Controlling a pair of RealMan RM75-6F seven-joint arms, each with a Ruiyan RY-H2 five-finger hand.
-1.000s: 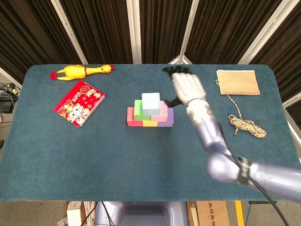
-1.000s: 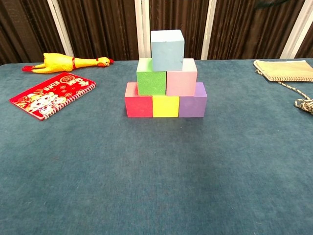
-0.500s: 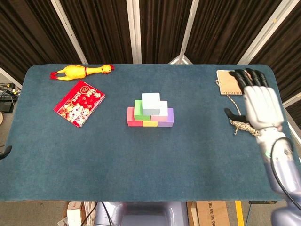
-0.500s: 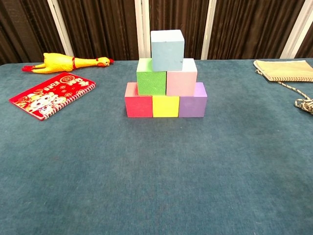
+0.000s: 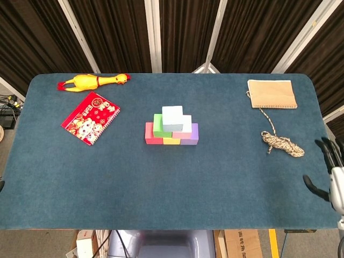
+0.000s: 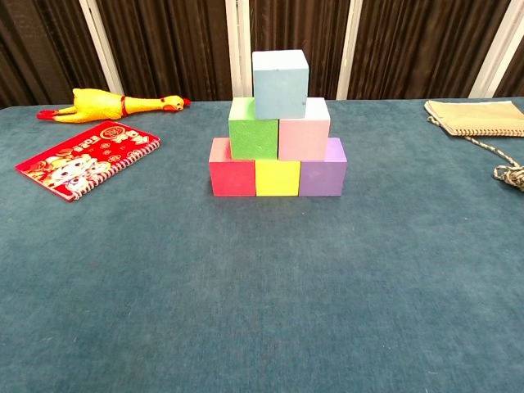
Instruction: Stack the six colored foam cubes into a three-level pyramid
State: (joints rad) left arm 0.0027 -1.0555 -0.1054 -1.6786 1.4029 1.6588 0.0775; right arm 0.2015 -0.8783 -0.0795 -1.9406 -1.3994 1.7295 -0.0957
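Head view: right hand [image 5: 334, 180] at table edge, dark fingers [image 5: 325, 148] spread, empty, well right of the matte foam cube pyramid [image 5: 172, 127] mid-table, braided rope [image 5: 283, 143] between; chest view: square-edged light-blue cube [image 6: 280, 73] tops pyramid.

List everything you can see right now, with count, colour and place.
Cubes: six, stacked mid-table; red, yellow, purple at the bottom, green and pink above, light blue on top.
Rubber chicken: one, yellow, far left.
Notebook: one, red, left, in front of the chicken.
Notebook: one, tan, far right.
Cord: one, beige, running from the tan notebook to a bundle nearer the front.
Table: one, dark teal.
Right hand: one, black fingers apart, right edge, holding nothing.
Left hand: only a dark fingertip in view, left edge.
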